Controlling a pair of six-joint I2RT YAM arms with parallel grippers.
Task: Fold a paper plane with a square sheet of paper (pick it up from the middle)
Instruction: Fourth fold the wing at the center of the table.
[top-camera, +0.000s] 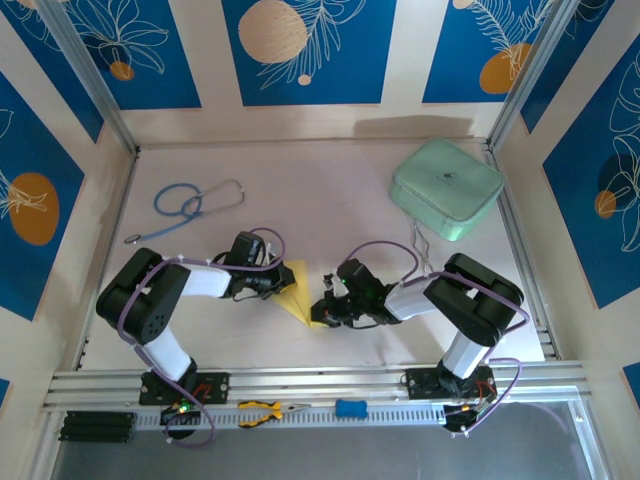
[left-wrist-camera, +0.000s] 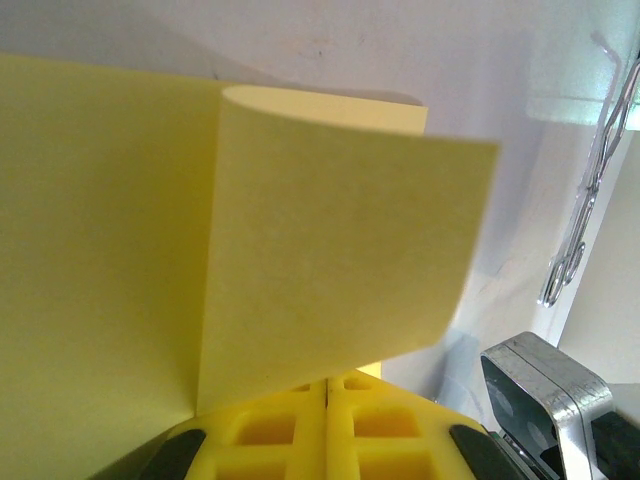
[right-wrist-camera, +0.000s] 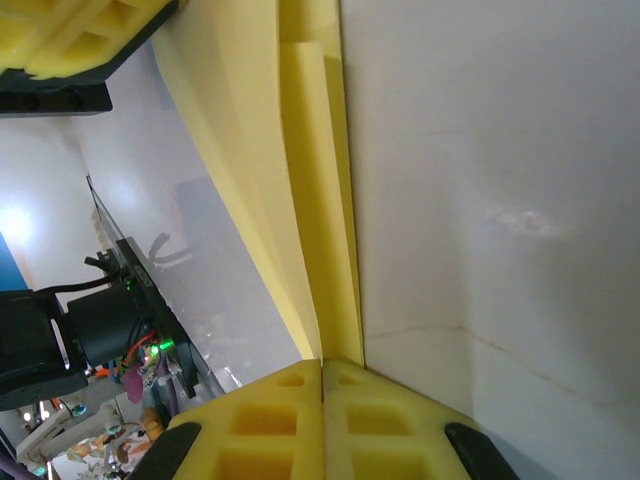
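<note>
The pale-yellow sheet of paper (top-camera: 300, 293) is folded into a narrow pointed shape and held just above the table between both arms. My left gripper (top-camera: 277, 282) is at its left edge, and my right gripper (top-camera: 322, 310) is at its near tip. In the left wrist view, a folded-over flap of paper (left-wrist-camera: 330, 260) curls above my left gripper (left-wrist-camera: 326, 392), which is shut on it. In the right wrist view, layered paper folds (right-wrist-camera: 300, 180) run down into my right gripper (right-wrist-camera: 322, 368), which is shut on them. The left gripper's yellow fingers (right-wrist-camera: 70, 35) show at top left.
A mint-green case (top-camera: 446, 188) sits at the back right, with a bent wire clip (top-camera: 424, 250) just in front of it. A blue stethoscope (top-camera: 190, 205) lies at the back left. Yellow-handled pliers (top-camera: 262, 411) and a small blue object (top-camera: 351, 408) rest on the front rail.
</note>
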